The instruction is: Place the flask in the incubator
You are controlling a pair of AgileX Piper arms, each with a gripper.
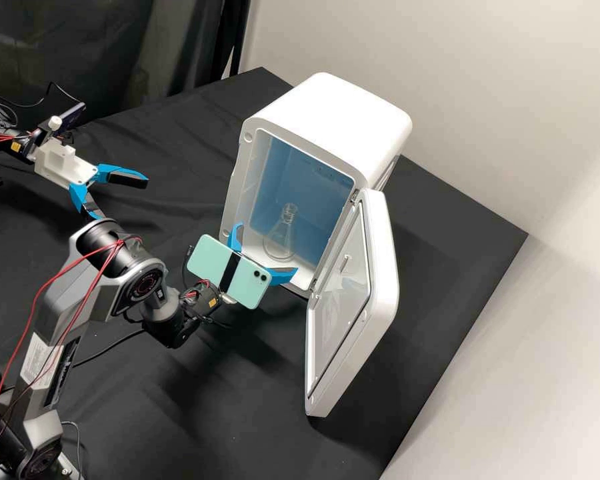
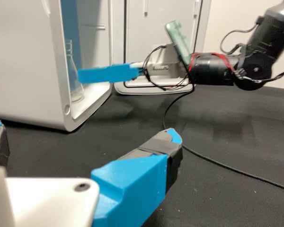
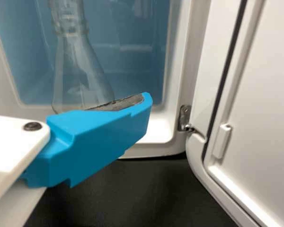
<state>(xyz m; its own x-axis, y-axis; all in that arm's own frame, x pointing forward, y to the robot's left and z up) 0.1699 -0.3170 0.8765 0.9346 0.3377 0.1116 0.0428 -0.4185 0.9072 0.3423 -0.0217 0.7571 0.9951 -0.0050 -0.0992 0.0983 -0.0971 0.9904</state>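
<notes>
Incubator [image 1: 333,120]: white shell, pale blue lining inside. Its door [image 1: 380,287]: white, greyish see-through pane. Flask [image 1: 281,233] inside incubator: clear glass, bluish against lining. Tabletop [image 1: 200,127] under incubator: plain black cloth. My right gripper [image 1: 267,248] at incubator's mouth: bright blue fingers, dark grey pads. Mint-green slab [image 1: 230,270] with black stripe, just before incubator. My left gripper [image 1: 120,197], well off from incubator: white body, blue fingers, black tips. Red wires [image 2: 210,56] over my dark grey right arm [image 1: 80,293].
</notes>
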